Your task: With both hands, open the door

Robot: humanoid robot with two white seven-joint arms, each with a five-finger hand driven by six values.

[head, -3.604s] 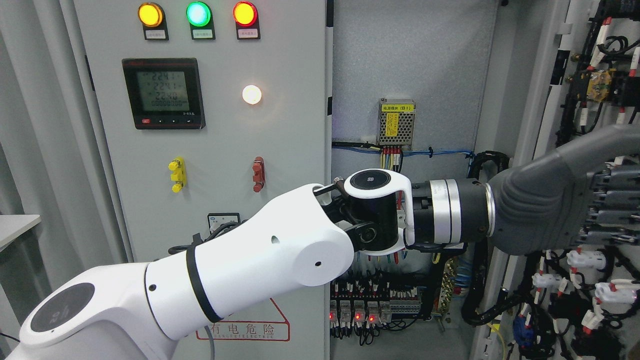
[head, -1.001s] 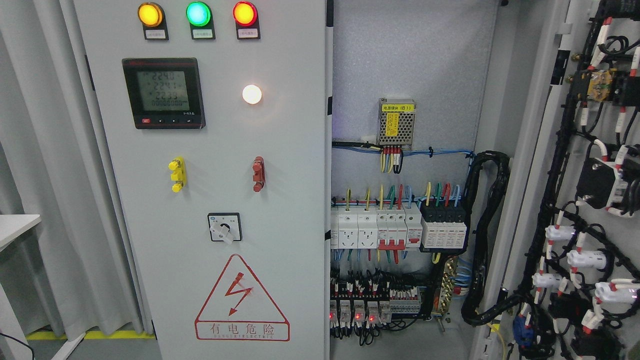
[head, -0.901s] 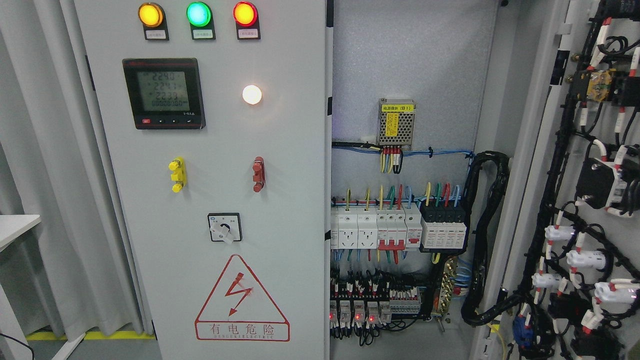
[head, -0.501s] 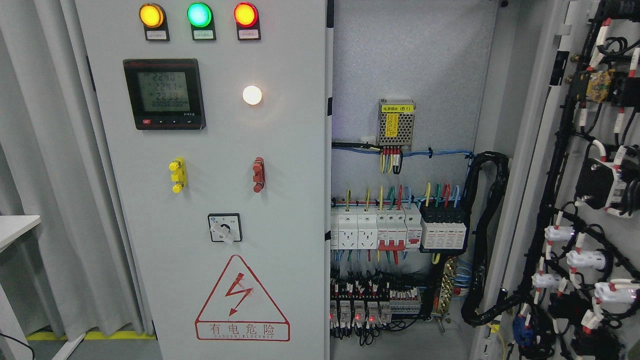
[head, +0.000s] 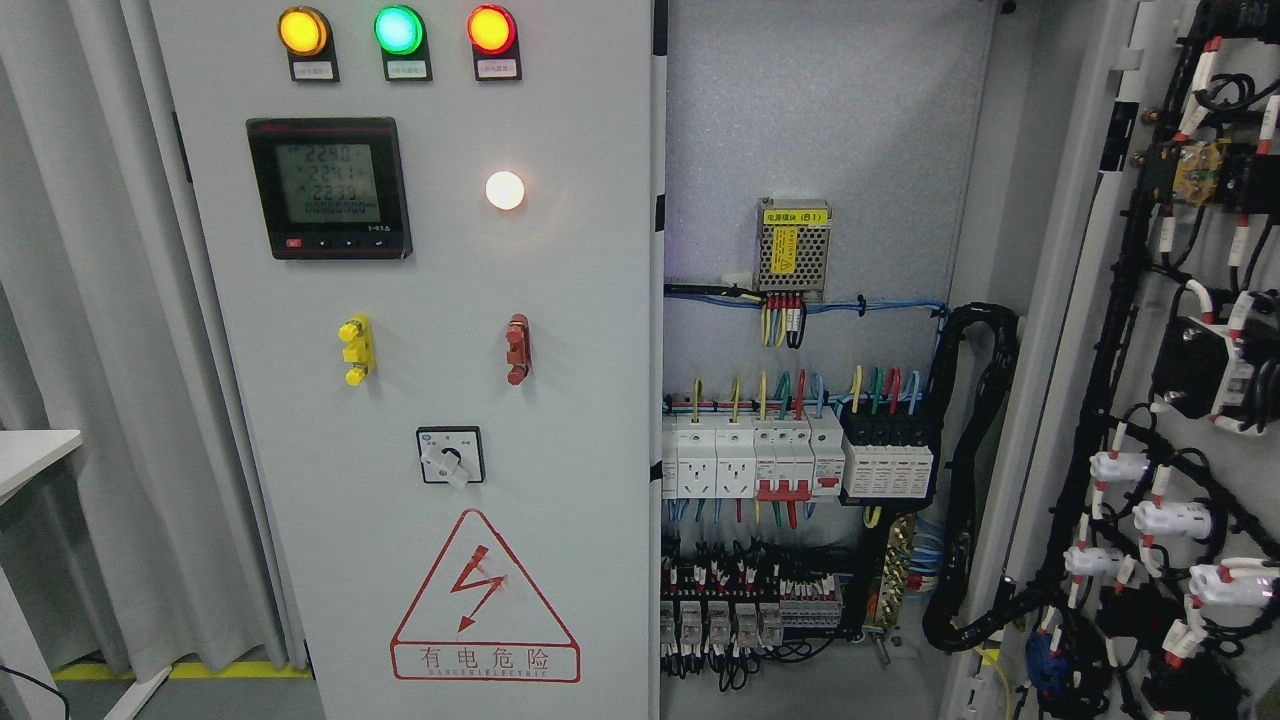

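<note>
1. Head view shows neither robot hand; their state cannot be told from this frame.
2. Right door (head: 1150,300) stands swung open at the right edge, its inner face carrying black cable looms and white connectors.
3. Left door (head: 420,300) is closed and faces the camera squarely.
4. Warning triangle (head: 484,595), red outline with a lightning bolt, reads "有电危险"; a smaller line beneath is too small to read.
5. Digital meter (head: 329,187) displays rows near "224.0"; lower digits are unclear.
6. Amber, green and red indicator lamps (head: 396,30) are lit; a white lamp (head: 504,190) glows below.
7. Power supply (head: 794,245) carries a yellow label ending "(B1)".
8. Circuit breakers (head: 790,455) sit inside the open compartment.
9. Grey curtain (head: 90,350) hangs left; a white tabletop (head: 30,455) corner enters at the left edge.
</note>
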